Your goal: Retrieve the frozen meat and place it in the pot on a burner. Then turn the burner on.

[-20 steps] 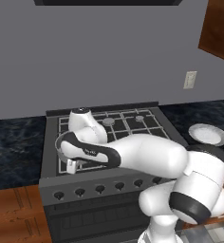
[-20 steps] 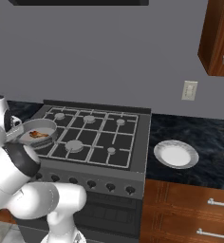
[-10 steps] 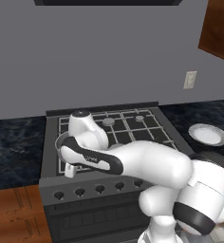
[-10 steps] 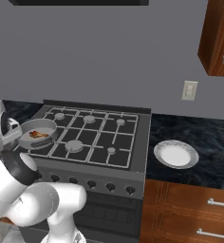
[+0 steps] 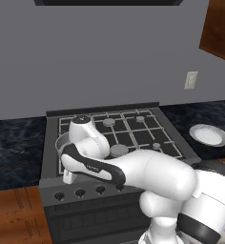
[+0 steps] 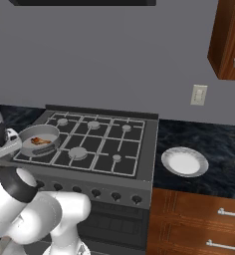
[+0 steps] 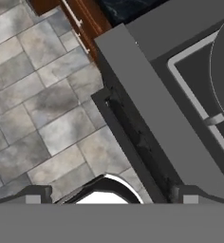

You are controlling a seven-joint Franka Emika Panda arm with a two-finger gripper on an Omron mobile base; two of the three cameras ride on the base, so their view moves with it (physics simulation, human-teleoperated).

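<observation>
So the meat is sitting in the pot on the front-left burner. Gripper hangs past the stove's front edge, holding nothing; can't tell how wide it's open. Next is a knob: stiff, smooth, so pinch it across its sides.

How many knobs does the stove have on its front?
6 knobs show in the right base view, in a row along the stove front below the burners. The arm hides the left end, so more may be hidden.
</observation>
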